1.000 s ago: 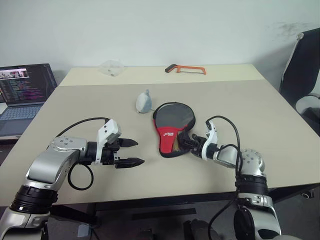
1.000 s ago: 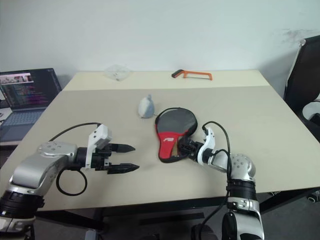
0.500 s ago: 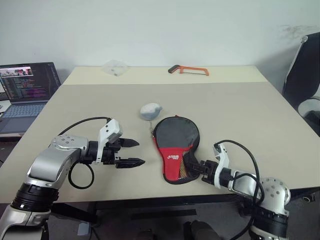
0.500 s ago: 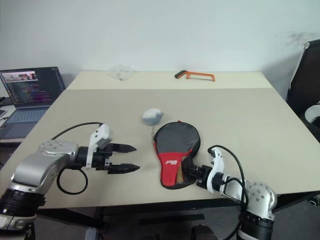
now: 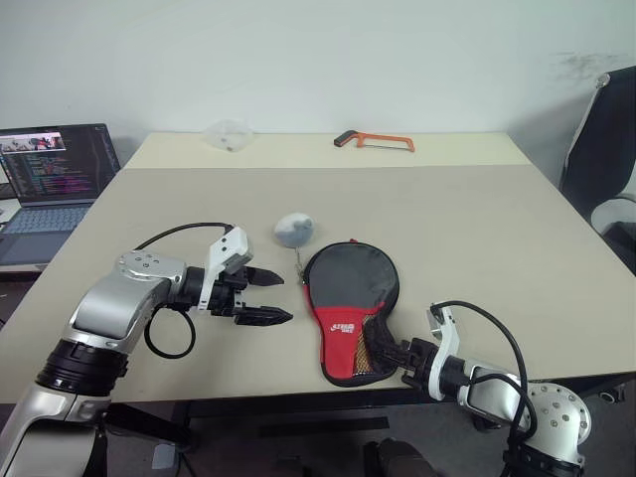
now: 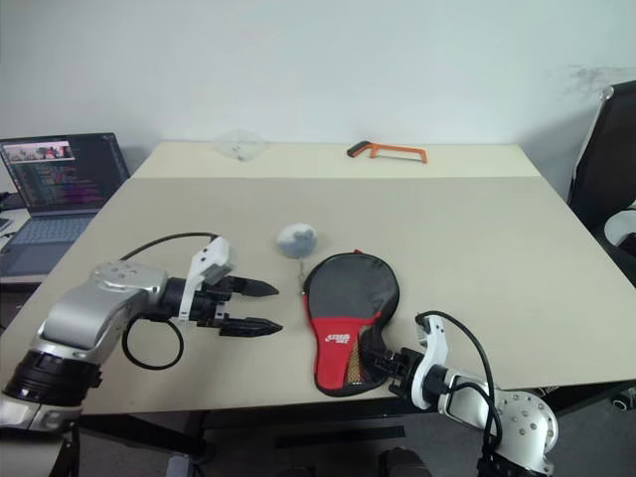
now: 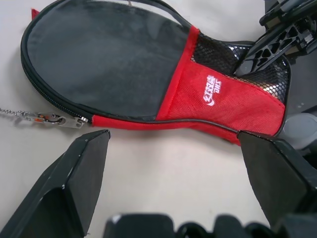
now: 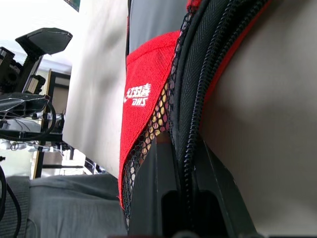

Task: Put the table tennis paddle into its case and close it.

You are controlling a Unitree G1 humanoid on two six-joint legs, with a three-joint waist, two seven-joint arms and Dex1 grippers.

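Observation:
The case (image 5: 349, 307) lies flat near the table's front edge, with a red lettered panel and black mesh at its narrow end. The table tennis paddle (image 5: 351, 277) sits inside it; its dark face shows through the clear window and its tan handle (image 8: 154, 127) through the mesh. My right gripper (image 5: 394, 353) is shut on the case's black zip edge (image 8: 190, 106) at the narrow end. The zip pull (image 7: 68, 121) and its chain lie on the table by the round end. My left gripper (image 5: 284, 298) hovers open just left of the case, pointing at it.
A whitish-grey lump (image 5: 294, 229) rests just beyond the case. An orange hacksaw (image 5: 373, 140) and a clear plastic bag (image 5: 227, 134) lie at the table's far edge. A laptop (image 5: 55, 169) stands to the left and a black chair (image 5: 601, 139) to the right.
My right gripper has drawn the case back toward the table's front edge. The grey lump tipped over and shifted with it. My left gripper stays open in about the same place.

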